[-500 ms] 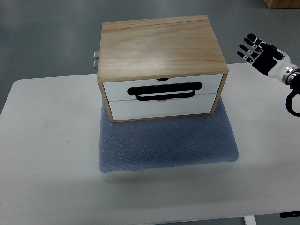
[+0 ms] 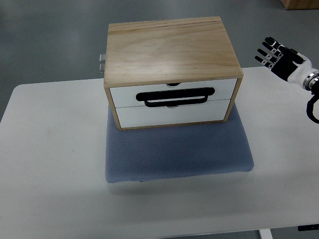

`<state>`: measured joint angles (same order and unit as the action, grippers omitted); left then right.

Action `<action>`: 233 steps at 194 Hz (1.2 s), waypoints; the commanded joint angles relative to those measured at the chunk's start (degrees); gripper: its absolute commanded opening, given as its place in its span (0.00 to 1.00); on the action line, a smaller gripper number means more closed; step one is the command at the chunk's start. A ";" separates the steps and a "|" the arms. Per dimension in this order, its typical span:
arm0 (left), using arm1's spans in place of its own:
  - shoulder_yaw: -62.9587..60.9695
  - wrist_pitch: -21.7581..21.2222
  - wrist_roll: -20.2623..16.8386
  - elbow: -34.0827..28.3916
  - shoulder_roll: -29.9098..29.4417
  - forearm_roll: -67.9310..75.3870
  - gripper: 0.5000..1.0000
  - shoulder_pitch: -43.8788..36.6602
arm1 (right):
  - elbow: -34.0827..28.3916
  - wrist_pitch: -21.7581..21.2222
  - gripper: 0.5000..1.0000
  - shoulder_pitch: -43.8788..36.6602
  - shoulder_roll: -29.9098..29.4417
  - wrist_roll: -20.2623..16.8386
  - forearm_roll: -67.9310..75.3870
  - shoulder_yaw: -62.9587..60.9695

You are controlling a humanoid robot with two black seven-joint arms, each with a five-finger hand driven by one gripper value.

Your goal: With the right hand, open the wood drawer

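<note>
Top view of the work at the start of a drawer-opening task. The right hand hangs in the air at the far right, its arm entering from the right edge; its fingers are spread wide and straight and hold nothing. The left hand is out of sight.

The box, a wood case with two white drawer fronts, stands well to the hand's left and slightly nearer the robot. Its fronts face the robot, so a pull toward the robot should slide a drawer out. Both drawers appear fully shut, flush with the case.

The handle, a black loop, lies across the seam between the upper and lower fronts; which drawer carries it cannot be told from this view. It is well apart from the fingers, below and to their left.

The mat, blue-grey and textured, lies under the box and extends toward the robot; it probably keeps the box from sliding on the table when the handle is pulled.

Judgement: the reach has not closed on the handle. The open fingers suit hooking the loop from the front. A pull off the drawer's axis may drag the box instead.
</note>
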<state>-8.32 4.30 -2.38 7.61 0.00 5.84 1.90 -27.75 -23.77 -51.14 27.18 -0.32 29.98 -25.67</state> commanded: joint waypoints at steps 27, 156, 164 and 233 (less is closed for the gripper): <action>0.15 -0.08 0.01 0.56 0.00 0.05 1.00 -0.06 | -0.02 0.66 0.91 -1.86 1.29 0.32 -5.72 -0.17; 0.15 -0.08 0.01 0.12 0.00 0.05 1.00 -0.06 | -3.54 1.62 0.90 -5.02 8.59 2.08 -14.87 0.19; 0.15 -0.08 0.01 0.12 0.00 0.05 1.00 -0.06 | -5.56 1.89 0.90 -5.37 9.56 2.16 -18.21 0.19; 0.15 -0.08 0.01 0.12 0.00 0.05 1.00 -0.06 | -24.28 4.61 0.85 -8.71 20.10 10.86 -44.22 0.36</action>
<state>-8.18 4.22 -2.36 7.74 0.00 5.89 1.85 -47.52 -19.07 -58.54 44.13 9.00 -8.78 -25.45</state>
